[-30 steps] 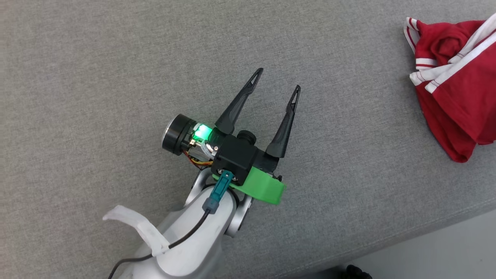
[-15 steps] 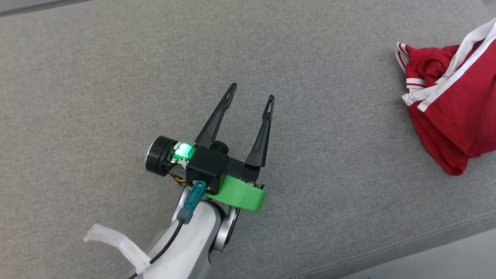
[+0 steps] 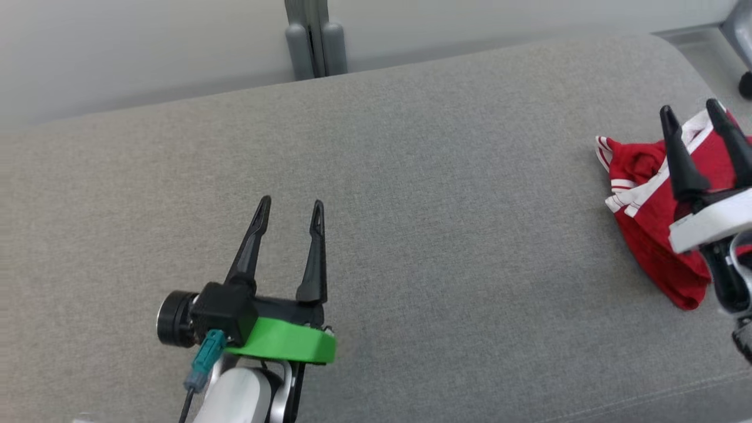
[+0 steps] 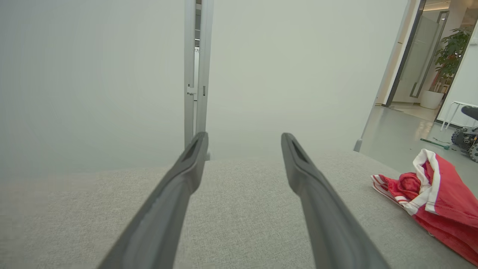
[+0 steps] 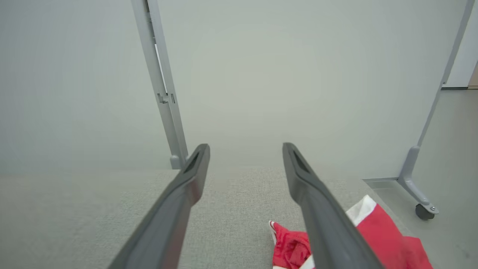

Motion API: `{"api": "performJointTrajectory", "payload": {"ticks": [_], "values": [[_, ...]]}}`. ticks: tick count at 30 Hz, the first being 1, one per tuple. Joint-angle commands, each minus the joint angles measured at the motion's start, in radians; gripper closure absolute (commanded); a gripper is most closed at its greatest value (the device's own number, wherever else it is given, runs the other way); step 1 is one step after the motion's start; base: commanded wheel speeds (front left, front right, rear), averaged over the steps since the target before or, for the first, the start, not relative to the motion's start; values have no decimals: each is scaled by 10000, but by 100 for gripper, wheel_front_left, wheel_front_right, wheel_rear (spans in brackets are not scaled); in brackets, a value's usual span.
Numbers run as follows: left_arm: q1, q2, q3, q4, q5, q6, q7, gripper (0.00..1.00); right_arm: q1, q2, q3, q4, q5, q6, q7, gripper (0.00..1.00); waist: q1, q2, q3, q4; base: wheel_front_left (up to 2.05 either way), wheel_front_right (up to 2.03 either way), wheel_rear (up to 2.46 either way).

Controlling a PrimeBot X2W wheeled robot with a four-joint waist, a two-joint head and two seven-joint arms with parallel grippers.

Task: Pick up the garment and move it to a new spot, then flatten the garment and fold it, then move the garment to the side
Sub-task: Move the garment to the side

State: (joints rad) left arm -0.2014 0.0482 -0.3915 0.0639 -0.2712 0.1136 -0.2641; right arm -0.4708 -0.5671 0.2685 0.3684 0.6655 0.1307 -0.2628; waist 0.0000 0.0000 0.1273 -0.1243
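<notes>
Lying crumpled near the right end of the grey fabric cushion (image 3: 411, 176), the red garment (image 3: 643, 247) with white striped trim is bunched in a loose heap close to the cushion's front edge. The right end effector (image 3: 690, 108) overlaps the garment in the head view, its two dark fingers spread apart and gripping nothing; from its own wrist view the cloth sits under the right-hand finger. The left end effector (image 3: 292, 202) is well apart over bare cushion, likewise spread and empty. A grey partition post (image 3: 311, 41) stands behind the cushion.
</notes>
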Motion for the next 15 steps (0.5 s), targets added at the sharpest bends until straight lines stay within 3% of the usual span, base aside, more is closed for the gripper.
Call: {"api": "performJointTrajectory", "payload": {"ticks": [1,8,15], "values": [[408,50,159,-42,-23,-60,-1,0,624,410,-448,-500,-324,0,-28,0,0,0,-912,702,0,0,0],[1532,47,703,-104,-10,-73,-1,0,3142,2396,-1668,-2970,-1783,0,-27,0,0,0,-1321,1070,0,0,0],[2002,47,960,-162,257,282,-1,0,4347,3391,-1697,-3780,-2686,0,-28,0,0,0,-1410,1302,0,0,0]]}}
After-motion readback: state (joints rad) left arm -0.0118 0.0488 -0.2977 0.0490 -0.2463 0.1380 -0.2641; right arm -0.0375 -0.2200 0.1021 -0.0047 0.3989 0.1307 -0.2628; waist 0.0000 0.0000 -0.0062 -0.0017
